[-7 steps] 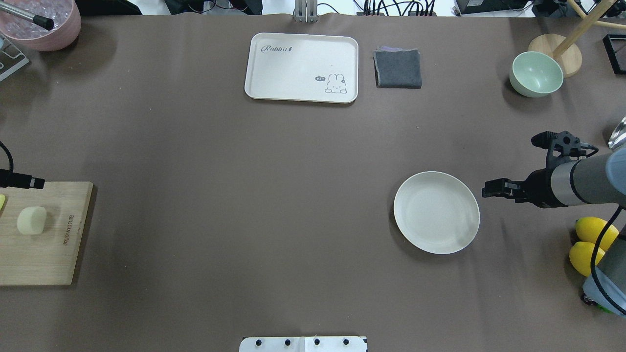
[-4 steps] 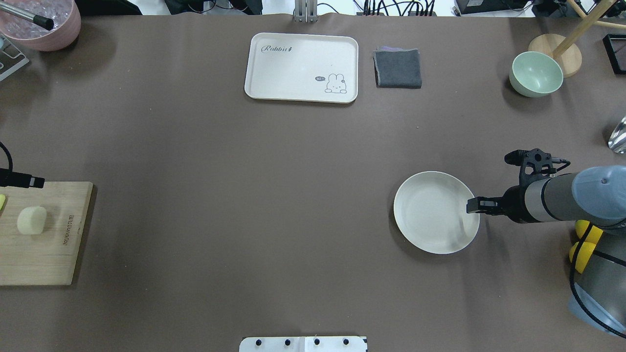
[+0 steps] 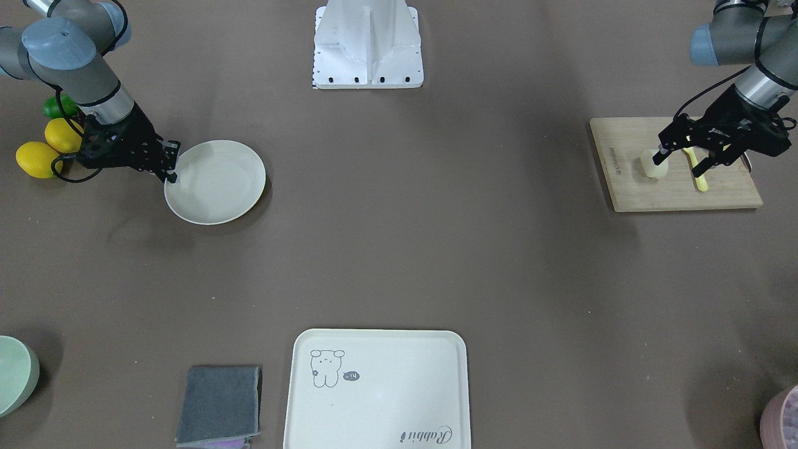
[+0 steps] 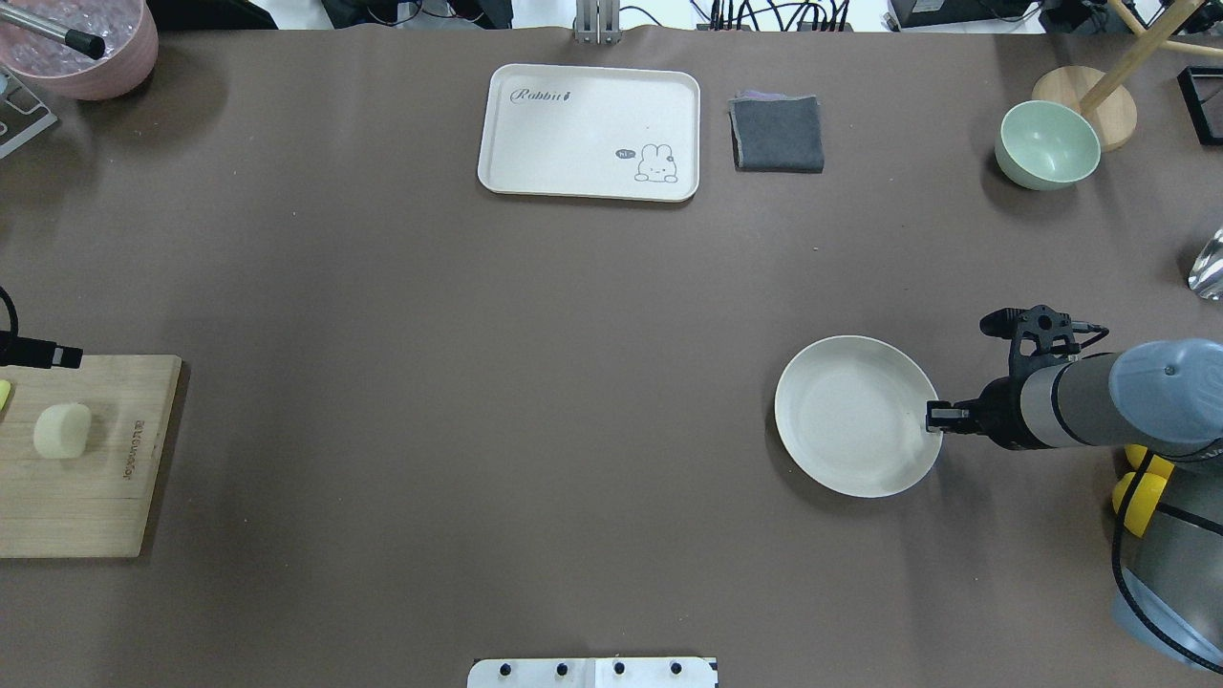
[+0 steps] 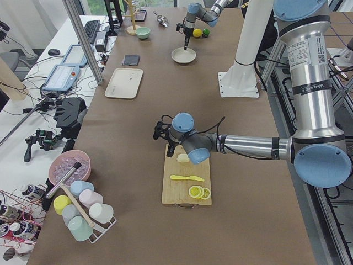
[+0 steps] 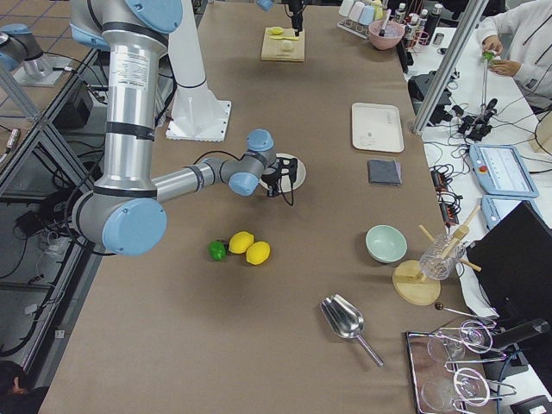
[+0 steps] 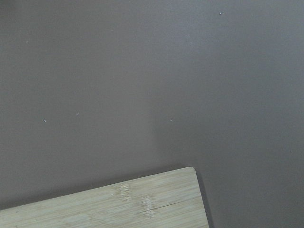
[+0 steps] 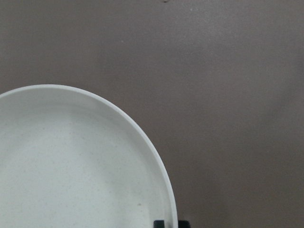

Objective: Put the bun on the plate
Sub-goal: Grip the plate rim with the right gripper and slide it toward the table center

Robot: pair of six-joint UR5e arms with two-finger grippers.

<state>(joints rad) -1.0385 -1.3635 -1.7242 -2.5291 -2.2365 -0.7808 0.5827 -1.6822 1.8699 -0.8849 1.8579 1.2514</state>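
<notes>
The bun [image 4: 62,430], a small pale lump, lies on the wooden cutting board [image 4: 86,506] at the table's left edge, also seen in the front view as the bun [image 3: 653,165]. My left gripper [image 3: 678,165] hangs open over the board, one finger by the bun, not holding it. The plate [image 4: 841,459] sits right of centre with nothing on it. My right gripper [image 4: 934,418] is at its right rim. In the right wrist view its fingertips [image 8: 159,223] straddle the plate [image 8: 71,166] rim closely, shut on it.
A cream tray [image 4: 589,132], a folded grey cloth [image 4: 778,134] and a green bowl [image 4: 1046,145] lie along the far side. Lemons [image 3: 38,159] sit behind my right arm. A yellow knife [image 3: 699,178] lies on the board. A pink bowl [image 4: 81,48] stands far left.
My right gripper has swung in from beside the plate and dropped onto its right rim. The plate has shifted slightly to the right. The bun and left arm stay put.
</notes>
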